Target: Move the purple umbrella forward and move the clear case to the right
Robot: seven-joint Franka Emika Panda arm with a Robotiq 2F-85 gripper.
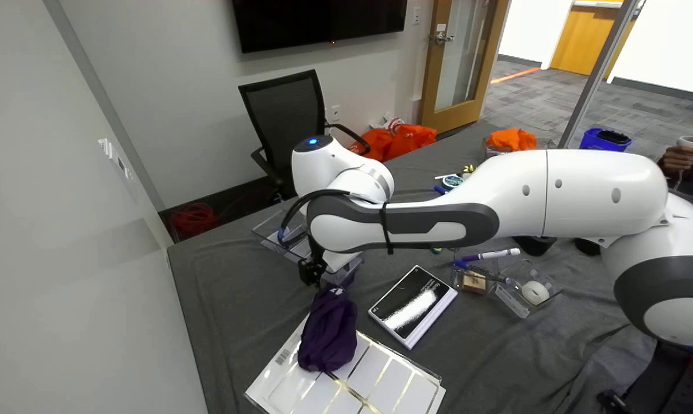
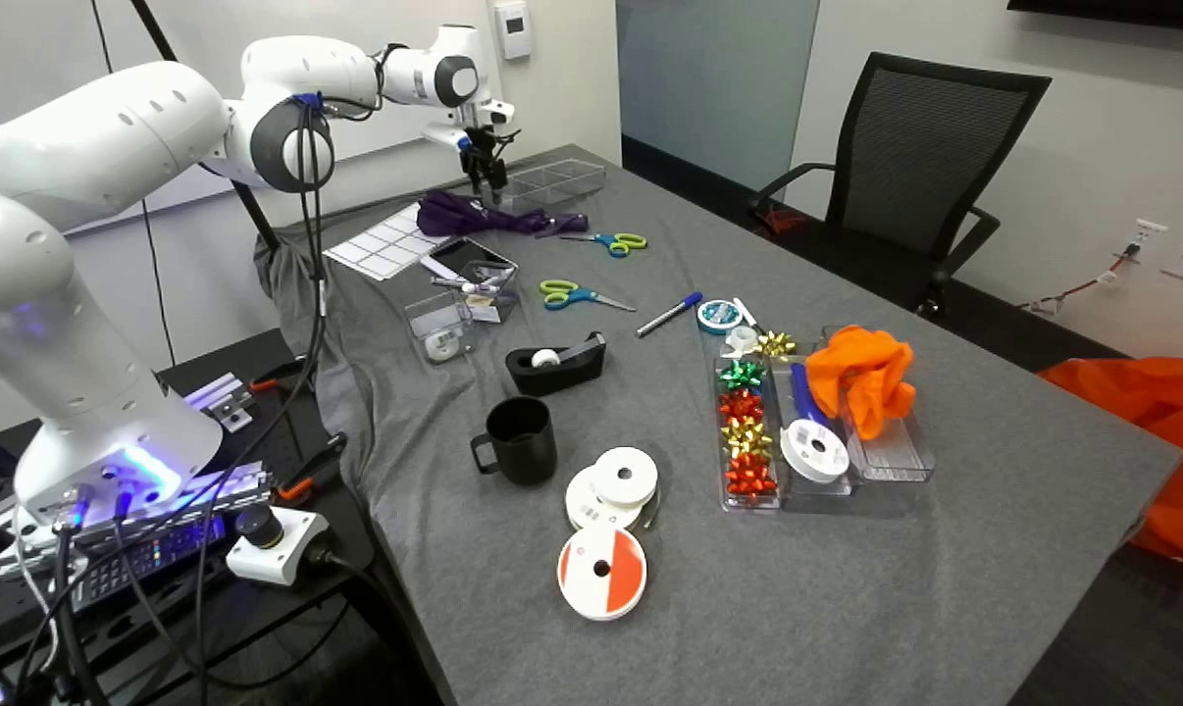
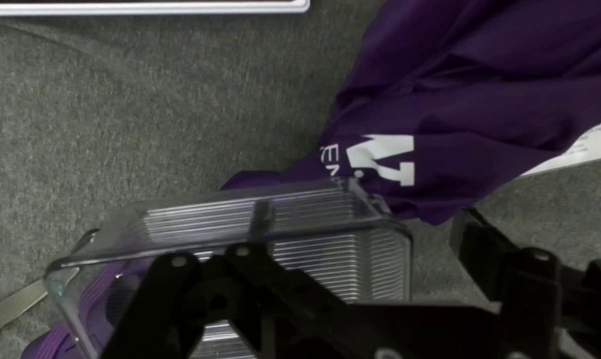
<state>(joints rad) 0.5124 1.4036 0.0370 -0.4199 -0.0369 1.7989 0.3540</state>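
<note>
The purple umbrella is a folded bundle of fabric, in both exterior views (image 1: 329, 333) (image 2: 454, 214), partly on the white gridded tray (image 1: 407, 382). In the wrist view its fabric (image 3: 460, 104) shows a white logo, and its strapped handle is at the lower left. The clear case (image 2: 557, 181) (image 1: 268, 229) also shows behind the arm and below the gripper in the wrist view (image 3: 320, 269), overlapping the umbrella there. My gripper (image 3: 363, 217) is open, one finger over or inside the case, the other beyond its end wall. It also shows in both exterior views (image 1: 313, 270) (image 2: 488, 176).
A dark glossy slab (image 1: 412, 305) lies beside the umbrella. Scissors (image 2: 616, 243) lie near its handle, more scissors (image 2: 577, 294) nearer. Small clear boxes (image 2: 439, 328) with tape, a tape dispenser (image 2: 557, 365), a black mug (image 2: 521, 441) and ribbon spools (image 2: 601, 574) stand on the table.
</note>
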